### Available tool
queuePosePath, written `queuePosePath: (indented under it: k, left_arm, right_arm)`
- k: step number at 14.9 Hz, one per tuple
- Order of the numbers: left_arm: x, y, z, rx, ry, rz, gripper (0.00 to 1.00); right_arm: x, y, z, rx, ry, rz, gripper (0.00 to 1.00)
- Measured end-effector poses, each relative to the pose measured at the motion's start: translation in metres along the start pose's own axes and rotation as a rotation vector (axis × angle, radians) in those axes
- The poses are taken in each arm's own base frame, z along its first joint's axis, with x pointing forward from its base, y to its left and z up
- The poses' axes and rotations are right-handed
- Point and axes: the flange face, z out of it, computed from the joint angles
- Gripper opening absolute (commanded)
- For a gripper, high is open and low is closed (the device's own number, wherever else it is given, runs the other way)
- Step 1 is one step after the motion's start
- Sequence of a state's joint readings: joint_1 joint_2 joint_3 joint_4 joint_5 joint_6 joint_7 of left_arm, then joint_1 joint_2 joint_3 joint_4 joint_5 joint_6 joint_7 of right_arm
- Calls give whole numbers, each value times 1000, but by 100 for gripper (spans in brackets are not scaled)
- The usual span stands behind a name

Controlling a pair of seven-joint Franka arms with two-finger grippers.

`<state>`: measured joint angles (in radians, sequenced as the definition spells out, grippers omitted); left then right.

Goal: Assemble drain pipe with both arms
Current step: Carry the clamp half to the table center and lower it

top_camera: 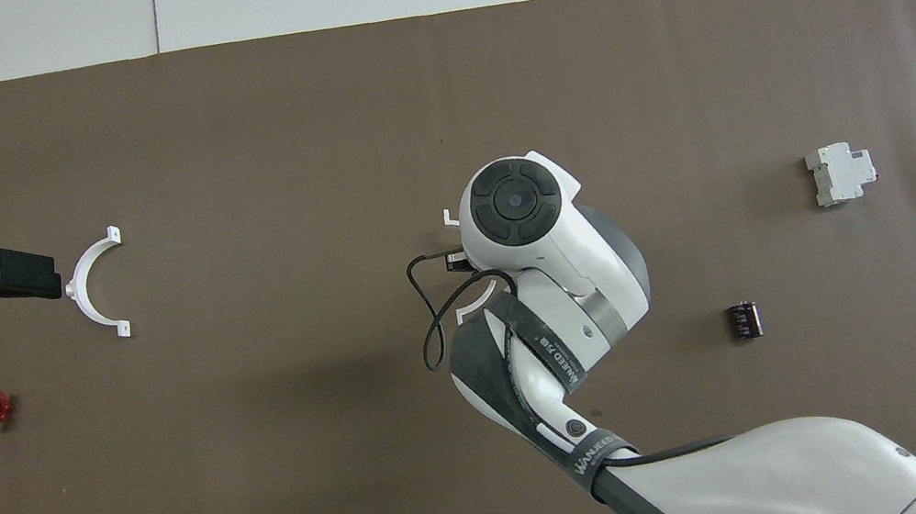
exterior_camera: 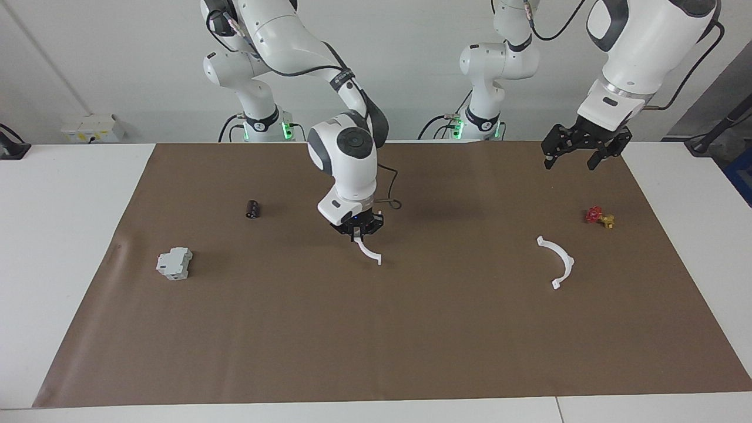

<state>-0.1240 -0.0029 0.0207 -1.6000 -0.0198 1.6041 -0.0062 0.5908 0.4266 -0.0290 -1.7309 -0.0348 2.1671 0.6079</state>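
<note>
- The right arm's black two-finger gripper (exterior_camera: 358, 231) is up over the middle of the smooth brown paper mat (exterior_camera: 376, 341), clamped on one thin white plastic half-ring (exterior_camera: 369, 252); the curved strip hangs below its fingertips
- The left arm's black gripper (exterior_camera: 578, 154) hangs with fingers spread, holding nothing; beneath it, toward the mat's middle, lies the second white half-ring (exterior_camera: 558, 262), tabs at both ends; a small red-and-yellow valve (exterior_camera: 599, 217) sits just beside that piece
- A boxy grey-white block (exterior_camera: 174, 263) and a stubby dark cylinder (exterior_camera: 252, 209) rest toward the right arm's end
</note>
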Motion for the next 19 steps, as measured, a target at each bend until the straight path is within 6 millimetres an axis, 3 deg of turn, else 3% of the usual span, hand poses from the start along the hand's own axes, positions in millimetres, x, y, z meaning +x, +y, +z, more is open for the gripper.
queuePosePath:
  k: [4, 19]
  left_arm:
    - [0, 0, 0, 0, 2, 0, 100]
    - [1, 0, 0, 0, 6, 0, 100]
  right_arm:
    - [-9, -19, 17, 5, 22, -34, 0]
    - [-8, -16, 35, -4, 61, -53, 0]
